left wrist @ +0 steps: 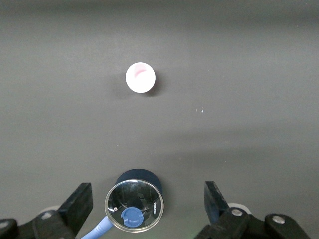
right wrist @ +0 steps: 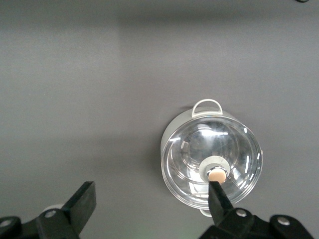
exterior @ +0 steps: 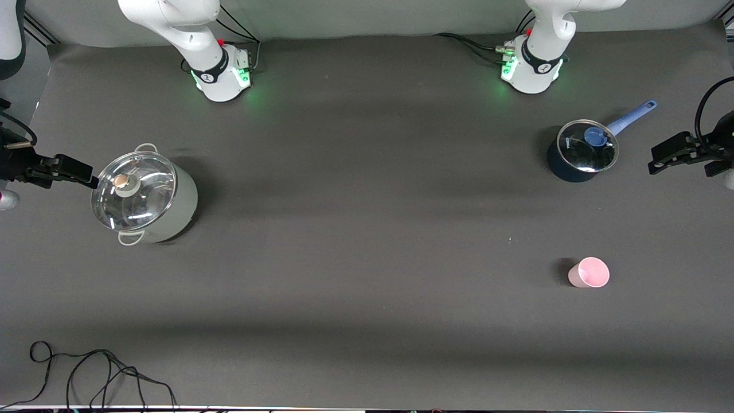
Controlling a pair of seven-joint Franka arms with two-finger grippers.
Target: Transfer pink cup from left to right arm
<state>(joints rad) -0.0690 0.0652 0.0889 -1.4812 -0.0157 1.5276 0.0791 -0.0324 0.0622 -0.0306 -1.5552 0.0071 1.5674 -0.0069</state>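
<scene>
Pink cup [exterior: 589, 272]: I am seeing it standing upright and alone on the dark table [exterior: 367, 241], toward the left arm's end and nearer the front edge than the saucepan; nothing is touching it.
Left gripper [left wrist: 148, 199]: I am holding it up in the air at the left arm's end of the table, fingers [left wrist: 79, 201] spread wide apart and holding nothing; in the left wrist view it is looking down on the saucepan and the cup.
Right gripper [right wrist: 152, 196]: I am keeping it waiting over the right arm's end, just beside the white pot, fingers [right wrist: 84, 196] apart and empty.
Blue saucepan [exterior: 582, 150]: sitting with its glass lid on near the left arm's base, its pale blue handle [exterior: 631, 116] pointing toward the table's corner.
White pot [exterior: 146, 195]: standing lidded, well apart from the cup.
Black cable [exterior: 86, 373]: lying looped at the front corner.
</scene>
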